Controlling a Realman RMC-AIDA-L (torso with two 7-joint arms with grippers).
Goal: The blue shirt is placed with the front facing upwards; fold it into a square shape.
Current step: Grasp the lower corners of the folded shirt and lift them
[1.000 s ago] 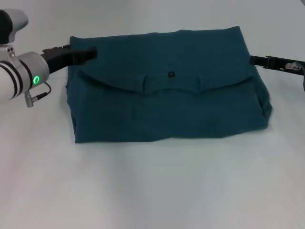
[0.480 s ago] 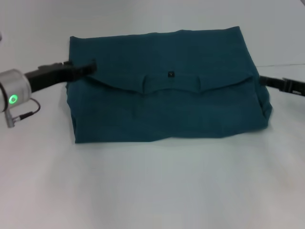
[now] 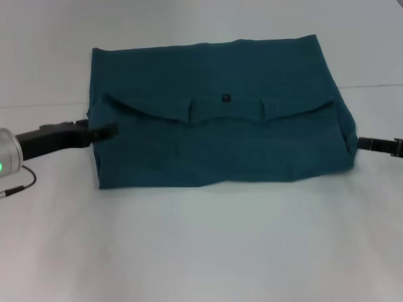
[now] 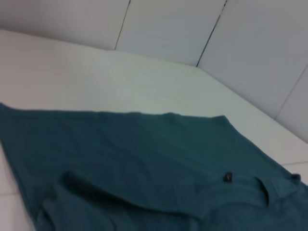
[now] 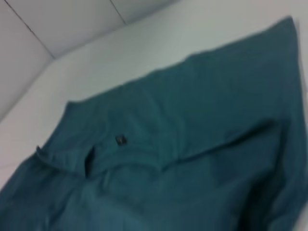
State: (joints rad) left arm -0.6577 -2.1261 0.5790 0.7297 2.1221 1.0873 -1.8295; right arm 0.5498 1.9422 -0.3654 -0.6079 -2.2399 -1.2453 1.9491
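Note:
The blue shirt (image 3: 220,148) lies folded into a wide rectangle on the white table (image 3: 201,245). Its collar edge with a small dark tag (image 3: 226,97) runs across the middle. My left gripper (image 3: 104,131) is at the shirt's left edge, its tip well above the cloth. My right gripper (image 3: 376,145) pokes in at the shirt's near right corner, just off the fabric. The left wrist view shows the shirt (image 4: 144,159) and tag (image 4: 227,177) from the side. In the right wrist view the shirt (image 5: 192,144) and tag (image 5: 121,139) fill most of the picture.
White table surface surrounds the shirt on all sides, with a wide bare stretch in front of it. Pale wall panels (image 4: 168,24) stand beyond the table's far edge.
Both arms have slid from the shirt's far corners toward its near side, along the left and right edges. The shirt has kept its shape and place.

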